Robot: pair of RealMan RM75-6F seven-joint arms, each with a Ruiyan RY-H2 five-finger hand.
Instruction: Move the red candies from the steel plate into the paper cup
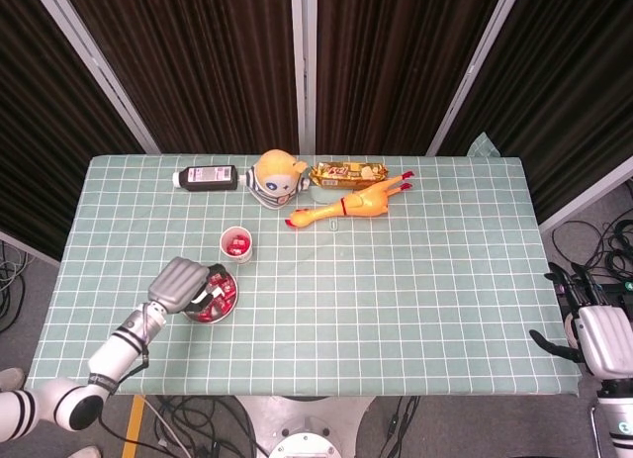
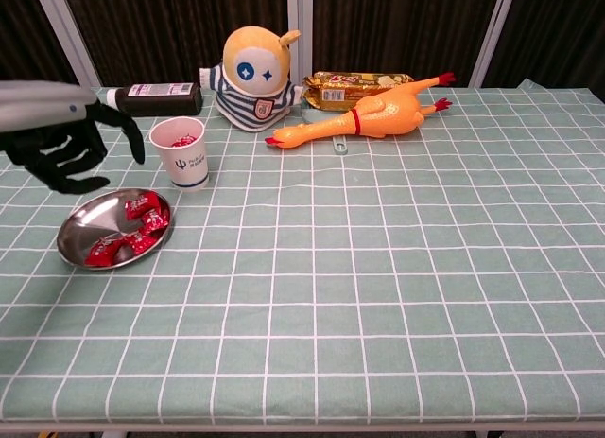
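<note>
The steel plate (image 2: 80, 233) (image 1: 224, 310) lies near the table's front left and holds several red candies (image 2: 140, 225) (image 1: 220, 294). Just behind it stands the white paper cup (image 2: 182, 152) (image 1: 237, 244) with red candies inside. My left hand (image 2: 68, 156) (image 1: 181, 285) hovers above the plate's left side, fingers spread and holding nothing. My right hand (image 1: 593, 341) hangs off the table's right edge, far from the plate; whether it holds anything does not show.
At the back of the table lie a dark bottle (image 2: 156, 98), a yellow plush doll (image 2: 253, 79), a snack packet (image 2: 357, 86) and a rubber chicken (image 2: 373, 113). The green checked cloth (image 2: 378, 287) covers the table.
</note>
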